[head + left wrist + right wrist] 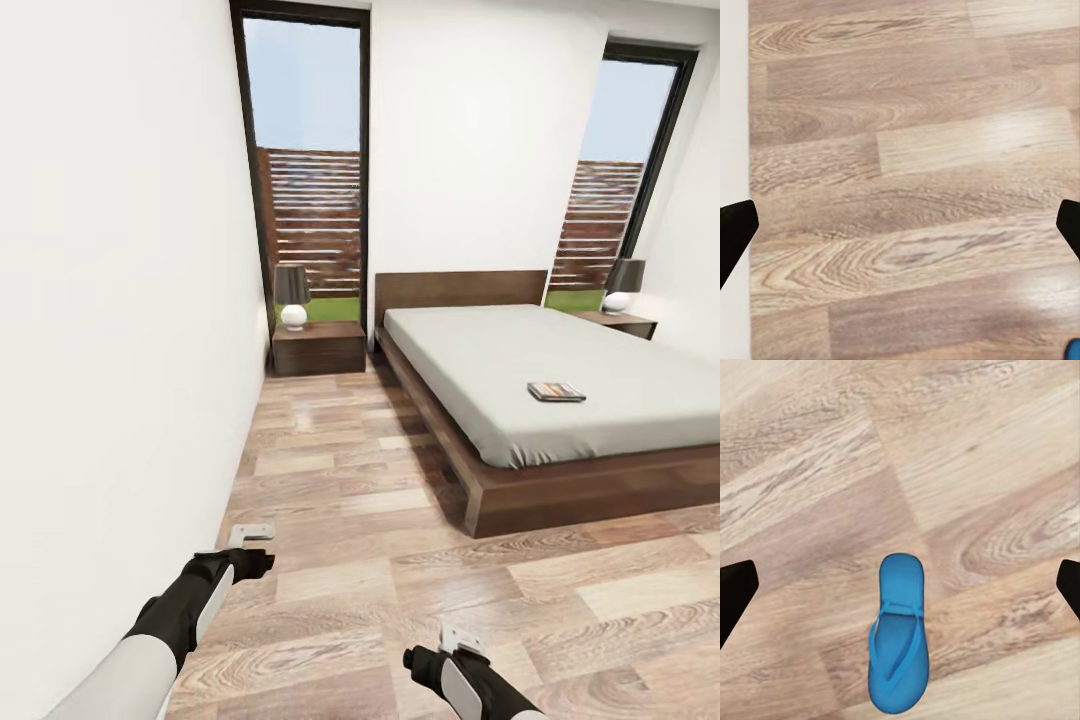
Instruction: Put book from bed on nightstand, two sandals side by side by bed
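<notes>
book first: the small thin paperback book [556, 391] with its dark pictured cover lies flat on the plain mattress of the large low bed [560, 470] with the dark brown wooden frame, toward the near left part of it, well apart from both arms. a small dark wooden nightstand [318, 348] with a lamp [292, 296] stands left of the headboard under the tall window [305, 160], and a second nightstand [625, 322] with its own lamp sits on the far side of the bed.

i judge nothing is done yet; i am at the approach stage, standing on the light wood-plank floor [350, 520] short of the bed.

my left hand [250, 532] hangs low over bare planks, its dark fingertips [735, 232] spread wide at the edges of the left wrist view, holding nothing. my right hand [458, 640] is likewise spread and empty, with fingertips [735, 596] far apart in its wrist view.

under that right hand one bright blue flip-flop sandal [898, 634] lies flat on the floor, sole down, between the fingers but not touched. a blue sliver [1074, 349] at the corner of the left wrist view may be a sandal too; i cannot tell.

next, as i see it, either lower the right hand onto that sandal or roll up to the bed for the book.
</notes>
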